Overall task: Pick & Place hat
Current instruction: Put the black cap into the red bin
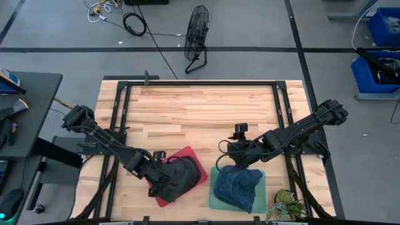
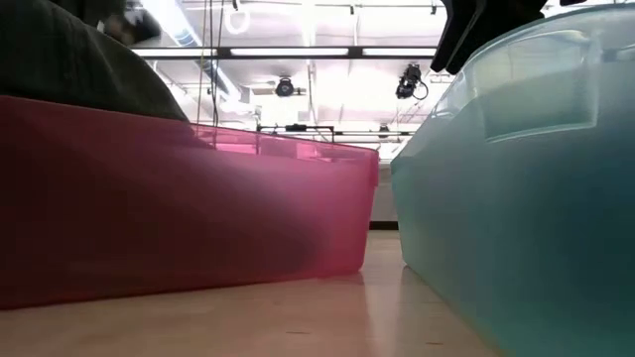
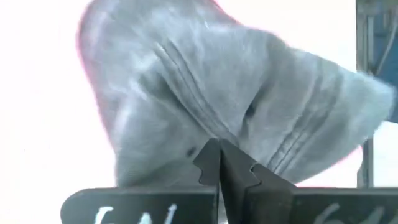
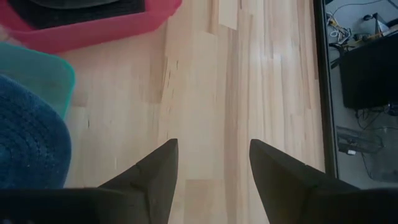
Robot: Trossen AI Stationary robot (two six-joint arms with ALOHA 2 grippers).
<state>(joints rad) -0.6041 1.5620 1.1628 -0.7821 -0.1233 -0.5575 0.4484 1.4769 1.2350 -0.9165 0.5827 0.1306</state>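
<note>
A dark grey hat [image 1: 181, 172] lies in the red bin [image 1: 199, 164] at the table's near edge and fills the left wrist view [image 3: 236, 93]. My left gripper [image 1: 164, 181] is at the hat's left side, shut on its cloth. A blue knitted hat [image 1: 236, 186] lies in the teal bin [image 1: 215, 199], and shows in the right wrist view [image 4: 25, 137]. My right gripper [image 4: 211, 168] is open and hovers over bare wood just beyond the teal bin [image 4: 43, 71], touching nothing. My left gripper pinches the grey hat's cloth [image 3: 214, 134] between its two shut fingertips [image 3: 239, 171]. Creases in the cloth run toward the pinch. It comes from the table's left, slanting down. The hat rests in the red bin; one layer or several, I cannot tell.
In the low view the red bin's wall [image 2: 198, 208] and the teal bin's wall [image 2: 516, 198] stand close together with a narrow gap. A small plant [image 1: 287, 203] sits at the table's near right corner. Bare wood [image 1: 200, 112] covers the table's far half.
</note>
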